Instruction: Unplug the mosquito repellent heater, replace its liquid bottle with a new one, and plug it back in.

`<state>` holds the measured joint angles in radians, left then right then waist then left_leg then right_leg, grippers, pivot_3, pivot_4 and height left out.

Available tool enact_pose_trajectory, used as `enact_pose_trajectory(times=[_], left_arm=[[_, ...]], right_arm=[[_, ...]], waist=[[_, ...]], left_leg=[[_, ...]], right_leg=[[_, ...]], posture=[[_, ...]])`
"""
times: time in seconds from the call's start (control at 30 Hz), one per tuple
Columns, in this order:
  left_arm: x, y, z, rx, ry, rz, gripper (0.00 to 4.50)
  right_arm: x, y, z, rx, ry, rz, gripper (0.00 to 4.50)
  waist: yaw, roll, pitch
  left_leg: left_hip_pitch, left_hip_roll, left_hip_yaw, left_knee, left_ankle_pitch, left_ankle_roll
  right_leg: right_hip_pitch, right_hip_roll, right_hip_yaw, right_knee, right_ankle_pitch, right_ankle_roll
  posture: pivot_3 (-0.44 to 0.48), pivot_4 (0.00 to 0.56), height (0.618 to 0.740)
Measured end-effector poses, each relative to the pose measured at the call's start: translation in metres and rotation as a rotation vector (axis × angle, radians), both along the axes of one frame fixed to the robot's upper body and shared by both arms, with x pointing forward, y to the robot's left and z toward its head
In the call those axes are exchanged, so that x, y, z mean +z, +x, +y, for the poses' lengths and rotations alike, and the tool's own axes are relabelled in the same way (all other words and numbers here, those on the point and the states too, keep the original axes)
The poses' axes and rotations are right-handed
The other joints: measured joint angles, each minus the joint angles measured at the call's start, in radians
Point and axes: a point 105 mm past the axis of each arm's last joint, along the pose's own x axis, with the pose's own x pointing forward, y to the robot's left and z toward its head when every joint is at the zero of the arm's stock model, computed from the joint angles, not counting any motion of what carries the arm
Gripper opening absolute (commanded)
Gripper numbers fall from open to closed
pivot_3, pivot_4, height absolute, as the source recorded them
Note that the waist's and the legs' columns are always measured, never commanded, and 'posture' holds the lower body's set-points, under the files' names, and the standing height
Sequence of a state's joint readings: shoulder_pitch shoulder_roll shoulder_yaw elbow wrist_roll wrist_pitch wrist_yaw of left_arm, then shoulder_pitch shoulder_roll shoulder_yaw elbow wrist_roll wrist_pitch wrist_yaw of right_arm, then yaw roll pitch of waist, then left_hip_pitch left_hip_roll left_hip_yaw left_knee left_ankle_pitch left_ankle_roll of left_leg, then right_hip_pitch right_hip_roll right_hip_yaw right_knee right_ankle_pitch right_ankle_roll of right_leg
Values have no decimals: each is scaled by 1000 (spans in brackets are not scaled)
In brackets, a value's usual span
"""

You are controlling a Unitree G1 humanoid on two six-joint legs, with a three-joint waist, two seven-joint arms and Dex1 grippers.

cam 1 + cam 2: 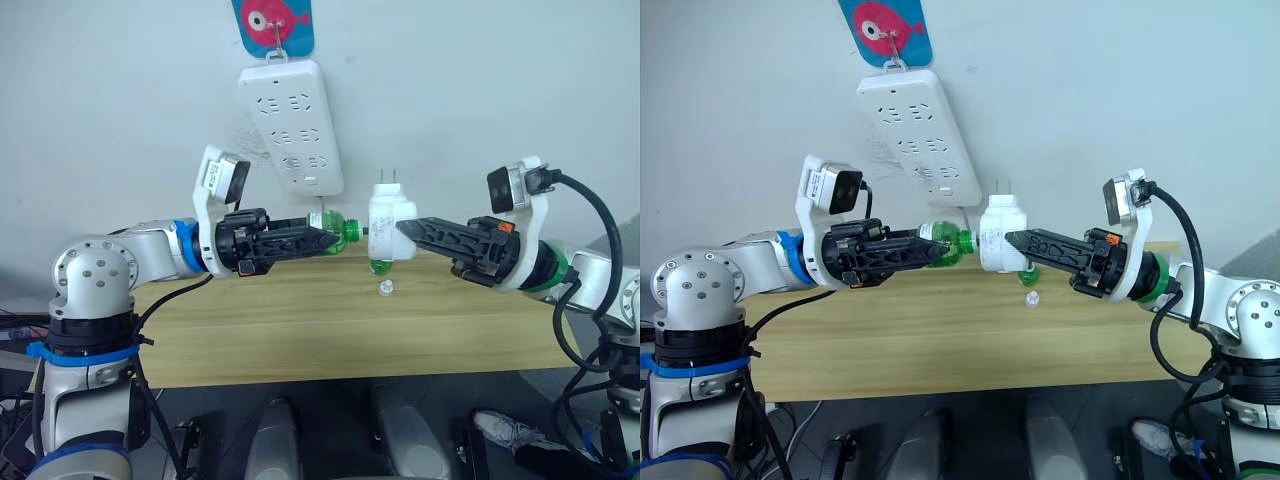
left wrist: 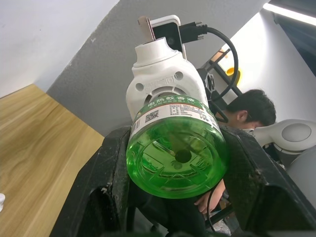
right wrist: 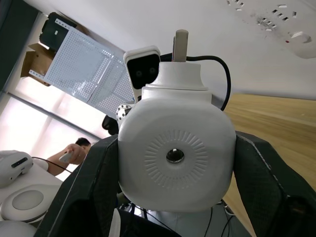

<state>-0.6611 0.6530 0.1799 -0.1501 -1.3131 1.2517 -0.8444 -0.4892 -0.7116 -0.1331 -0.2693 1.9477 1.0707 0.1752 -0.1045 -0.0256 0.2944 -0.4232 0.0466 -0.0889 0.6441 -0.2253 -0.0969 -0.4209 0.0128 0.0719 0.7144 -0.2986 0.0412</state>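
left gripper point(image 1: 325, 240): my fingers are clamped on the green bottle point(image 1: 335, 226), one finger point(image 2: 94, 192) on each side of its body; bottle lies sideways, base toward my wrist, neck toward the heater.
green bottle: clear green plastic with a white printed label band point(image 2: 170, 111); held above the table, neck end meeting the left side of the heater. Can't tell whether it's threaded in or just touching.
power strip point(image 1: 291, 125): long, white, hanging tilted on the wall from a hook under a blue card with a red fish point(image 1: 272, 20); above and behind the bottle, nothing plugged in.
mosquito repellent heater point(image 1: 390, 226): white rounded unit, in the air between my two grippers, above the far edge of the table and just below-right of the strip. Two prongs point(image 1: 389, 177) point up. Ribbed round face with the centre hole point(image 3: 175, 156) faces my right wrist camera.
small clear cap-like piece point(image 1: 386, 288): lying on the table, beneath the heater, apart from everything.
table point(image 1: 300, 330): light wood top.
right gripper point(image 1: 402, 229): my fingers are gripping the heater by its two sides, one finger point(image 3: 96, 182) against each flank.
person point(image 2: 249, 111): in the background of both wrist views, dark hair, away from the workspace.
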Motion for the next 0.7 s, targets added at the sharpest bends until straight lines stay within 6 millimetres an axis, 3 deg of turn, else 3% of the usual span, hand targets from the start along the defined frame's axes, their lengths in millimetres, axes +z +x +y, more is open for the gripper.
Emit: enact_pose_trajectory(times=[0.57, 0.7], left_arm=[[-9, -2, -9, -26, 17, -34, 2303], [-12, -5, -21, -53, 1, -40, 2303]], right_arm=[[-5, -3, 5, 20, -34, 9, 2928], [-12, -5, 11, 55, -69, 33, 4258]], waist=[[2, 0, 0], [2, 0, 0]], left_leg=[[0, 0, 0, 0, 0, 0], [0, 0, 0, 0, 0, 0]], right_leg=[[0, 0, 0, 0, 0, 0], [0, 0, 0, 0, 0, 0]], posture=[[-131, 233, 740], [-134, 235, 740]])
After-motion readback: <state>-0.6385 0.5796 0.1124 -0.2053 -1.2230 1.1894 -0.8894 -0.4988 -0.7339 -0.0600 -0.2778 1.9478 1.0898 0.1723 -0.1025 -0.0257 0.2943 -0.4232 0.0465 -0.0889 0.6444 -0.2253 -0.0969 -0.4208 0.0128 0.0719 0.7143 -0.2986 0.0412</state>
